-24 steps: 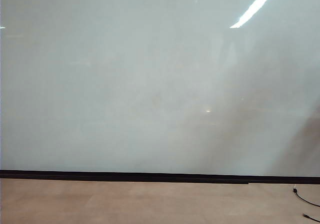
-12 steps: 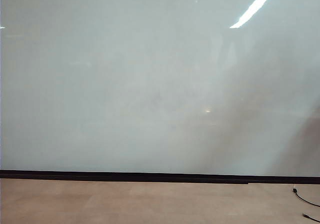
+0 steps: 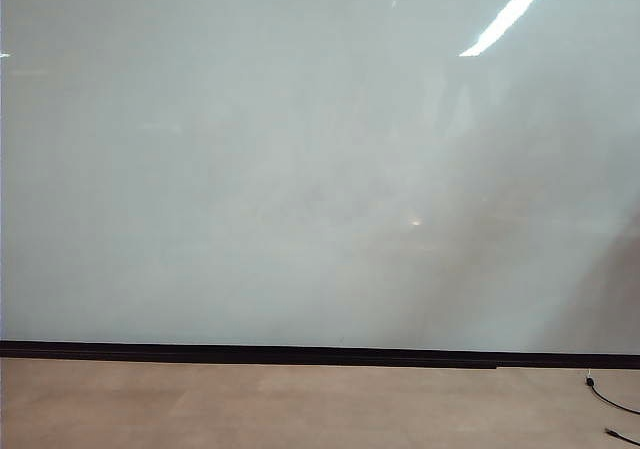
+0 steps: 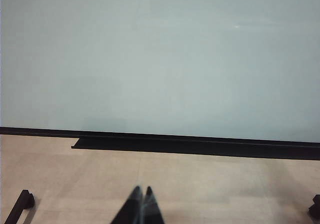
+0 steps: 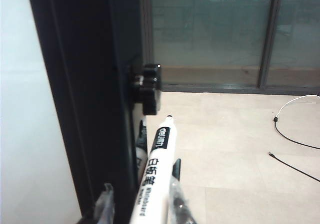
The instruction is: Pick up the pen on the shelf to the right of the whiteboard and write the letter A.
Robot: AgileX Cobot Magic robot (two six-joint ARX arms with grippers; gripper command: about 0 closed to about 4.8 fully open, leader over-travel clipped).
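The pen stands between the right gripper's fingers at the whiteboard's right frame; whether they grip it I cannot tell. They should close squarely on the barrel before lifting. The left gripper, closed, points level toward the whiteboard.

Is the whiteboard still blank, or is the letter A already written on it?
Blank. The whiteboard shows only glare and reflections in the exterior view, no black strokes. The pen sits between the right gripper fingers beside the board's frame.
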